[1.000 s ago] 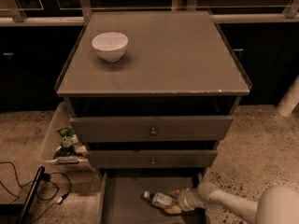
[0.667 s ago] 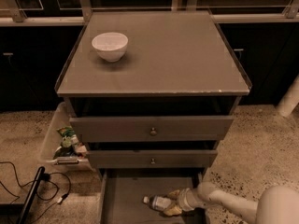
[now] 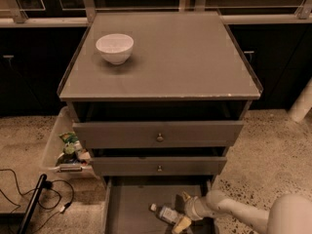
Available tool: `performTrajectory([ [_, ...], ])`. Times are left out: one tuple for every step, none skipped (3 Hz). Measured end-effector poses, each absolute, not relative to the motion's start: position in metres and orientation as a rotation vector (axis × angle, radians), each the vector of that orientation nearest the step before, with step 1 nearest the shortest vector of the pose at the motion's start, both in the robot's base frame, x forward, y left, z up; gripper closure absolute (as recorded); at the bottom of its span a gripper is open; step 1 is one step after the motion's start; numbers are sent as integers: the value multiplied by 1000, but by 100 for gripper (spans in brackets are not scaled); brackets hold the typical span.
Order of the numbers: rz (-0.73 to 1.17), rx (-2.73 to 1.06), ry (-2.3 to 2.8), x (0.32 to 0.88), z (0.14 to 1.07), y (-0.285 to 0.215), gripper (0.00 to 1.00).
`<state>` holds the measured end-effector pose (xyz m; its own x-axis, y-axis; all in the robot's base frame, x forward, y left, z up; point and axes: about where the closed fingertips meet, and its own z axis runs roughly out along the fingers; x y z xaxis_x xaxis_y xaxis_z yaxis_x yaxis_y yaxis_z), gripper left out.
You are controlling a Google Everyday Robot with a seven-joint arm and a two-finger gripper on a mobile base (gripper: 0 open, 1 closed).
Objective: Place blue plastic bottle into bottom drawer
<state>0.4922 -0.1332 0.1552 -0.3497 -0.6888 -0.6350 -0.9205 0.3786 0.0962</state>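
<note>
The blue plastic bottle [image 3: 165, 213] lies on its side on the floor of the bottom drawer [image 3: 127, 209], white cap pointing left. The drawer is pulled out below the two upper drawers. My gripper [image 3: 183, 211] reaches in from the lower right, low inside the drawer, just right of the bottle. Its fingers [image 3: 185, 197] stand apart on either side of the bottle's base end, wider than the bottle, and the bottle rests on the drawer floor. The arm [image 3: 243, 214] runs off toward the lower right corner.
A white bowl [image 3: 115, 48] stands on the cabinet top [image 3: 195, 52]. The two upper drawers [image 3: 158, 133] with round knobs stick out slightly. A bin of items [image 3: 66, 150] sits on the floor left of the cabinet, with cables [image 3: 29, 199] beside it.
The bottle has come down a little and to the left onto the drawer floor. The gripper's fingers have spread apart around its base.
</note>
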Motion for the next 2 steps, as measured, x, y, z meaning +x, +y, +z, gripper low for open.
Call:
performTrajectory([
  [589, -1359, 2119, 480, 176, -150, 0],
  [506, -1359, 2054, 457, 227, -181, 0],
])
